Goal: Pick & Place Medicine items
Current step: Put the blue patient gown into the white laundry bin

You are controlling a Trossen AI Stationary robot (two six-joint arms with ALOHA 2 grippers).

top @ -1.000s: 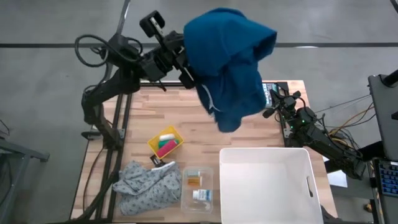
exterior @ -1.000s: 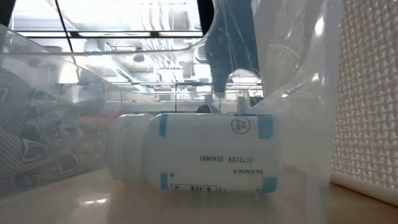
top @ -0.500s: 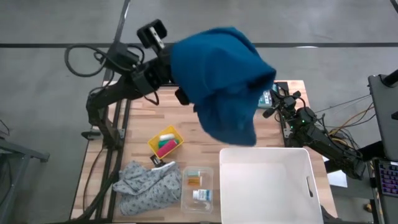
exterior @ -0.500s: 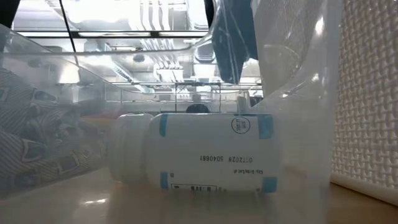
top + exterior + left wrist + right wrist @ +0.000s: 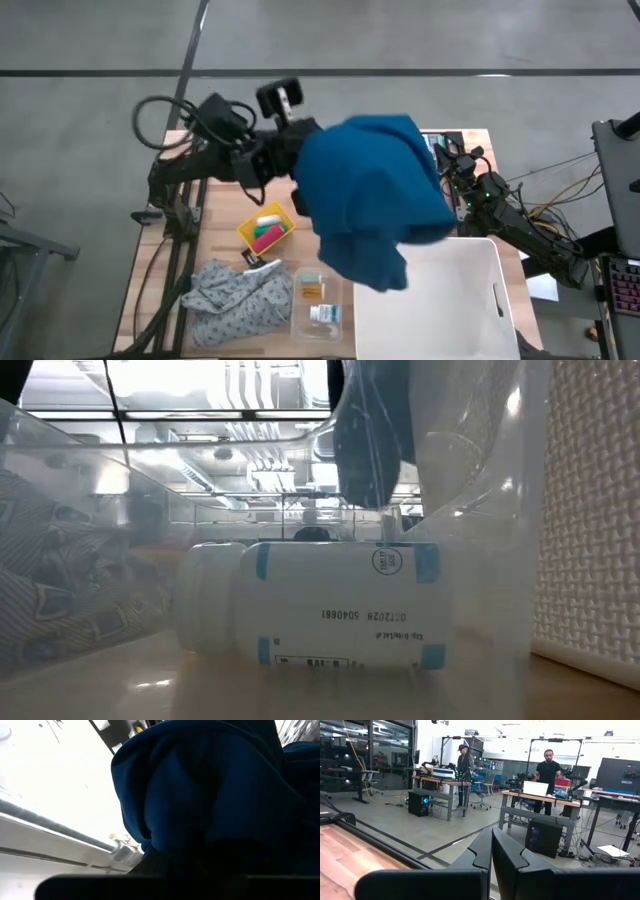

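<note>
The medicine items lie in a clear tray (image 5: 297,322) near the table's near edge: a small orange item (image 5: 312,290) and a white item with blue print (image 5: 324,314). In the low view the white item (image 5: 330,610) lies on its side. No gripper is near either of them. My left arm (image 5: 250,155) reaches in from the far left and carries a blue cloth (image 5: 370,195) in the air over the table's middle; the cloth covers its gripper. My right gripper (image 5: 445,160) waits shut at the far right edge, its fingers together (image 5: 491,851). My left gripper is shut on the blue cloth (image 5: 200,795), but the cloth itself drapes over the fingers and hides the place of contact. The cloth is lifted clear of the table and hangs bunched in several folds, its lower end (image 5: 375,270) above the white bin's left corner.
A white bin (image 5: 470,310) fills the near right of the table. A yellow basket (image 5: 248,238) with small items stands left of centre. A grey patterned cloth (image 5: 235,298) lies at the near left beside the tray. People stand at desks in the room behind.
My left arm has swung the blue cloth from above the table's far edge toward the near and right edges, and it now hangs over the bin's left corner. The cloth stays lifted and has bunched differently as it moved. The medicine items have kept still.
</note>
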